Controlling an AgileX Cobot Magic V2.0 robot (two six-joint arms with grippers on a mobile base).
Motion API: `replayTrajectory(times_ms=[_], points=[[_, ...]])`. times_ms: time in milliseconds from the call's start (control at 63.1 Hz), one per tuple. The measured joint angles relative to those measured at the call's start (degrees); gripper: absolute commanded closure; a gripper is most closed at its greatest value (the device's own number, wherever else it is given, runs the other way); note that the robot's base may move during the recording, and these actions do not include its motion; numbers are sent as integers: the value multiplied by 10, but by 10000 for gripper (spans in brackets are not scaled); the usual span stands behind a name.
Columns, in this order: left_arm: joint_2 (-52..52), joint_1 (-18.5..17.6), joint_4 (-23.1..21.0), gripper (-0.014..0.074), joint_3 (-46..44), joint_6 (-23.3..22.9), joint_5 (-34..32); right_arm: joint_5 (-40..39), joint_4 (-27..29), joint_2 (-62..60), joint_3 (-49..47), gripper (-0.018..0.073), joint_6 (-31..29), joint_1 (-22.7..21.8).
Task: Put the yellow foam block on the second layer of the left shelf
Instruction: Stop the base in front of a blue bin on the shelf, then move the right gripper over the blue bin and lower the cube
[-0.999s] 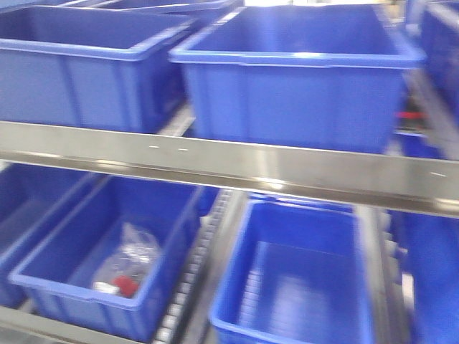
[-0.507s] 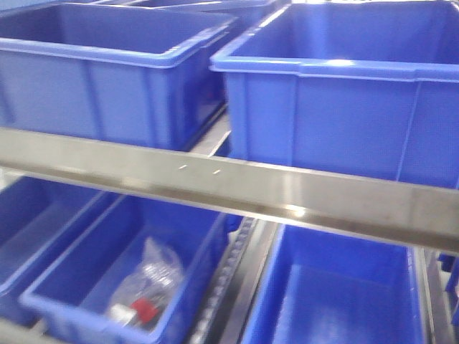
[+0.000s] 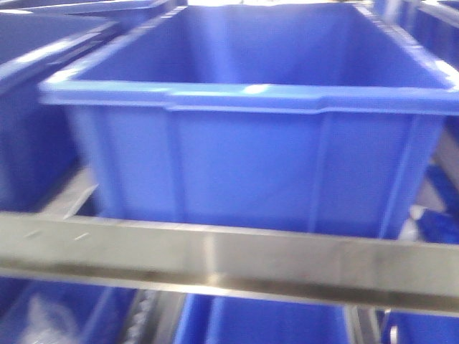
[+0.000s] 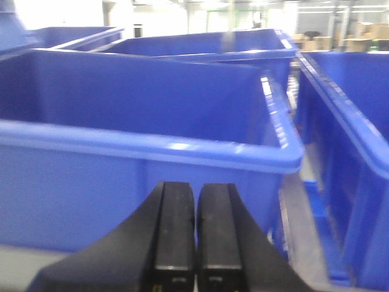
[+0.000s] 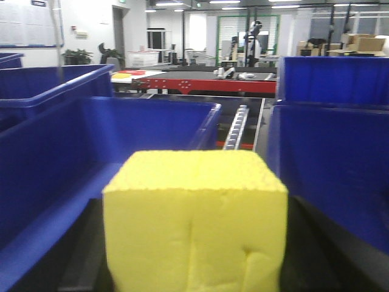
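The yellow foam block (image 5: 194, 225) is sitting at six o'clock in the right wrist view, apparently clamped at its flanks by the right gripper (image 5: 194, 277). It is looking light and squashy, calling for gentle side pressure. The left gripper (image 4: 197, 234) is hanging with its fingers together.

- This is a warehouse-style industrial hall, fitted out for storage.
- Rows of identical blue plastic bins (image 3: 244, 172) stand on racking with a steel front rail (image 3: 229, 261). A roller track (image 5: 236, 125) runs between bins.
- Far back are a long red-sided bench (image 5: 213, 85), stacked cardboard boxes (image 5: 364, 42) and ceiling strip lights (image 5: 176, 3).
- The far left wall carries a board of papers (image 5: 27, 24), with a potted plant (image 5: 76, 56) beneath it.
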Motion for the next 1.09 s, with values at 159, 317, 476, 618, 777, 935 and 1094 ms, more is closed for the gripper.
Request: replayTrajectory(times_ms=[159,317,476,618,777,935,1094], points=[[0,0,0,472,0,0,0,0,0,0,0,58,0,0],[0,0,0,472,0,0,0,0,0,0,0,58,0,0],[0,0,0,472,0,0,0,0,0,0,0,58,0,0],[0,0,0,472,0,0,0,0,0,0,0,58,0,0],[0,0,0,472,0,0,0,0,0,0,0,58,0,0],[0,0,0,472,0,0,0,0,0,0,0,58,0,0],[0,0,0,472,0,0,0,-5,0,0,0,58,0,0]])
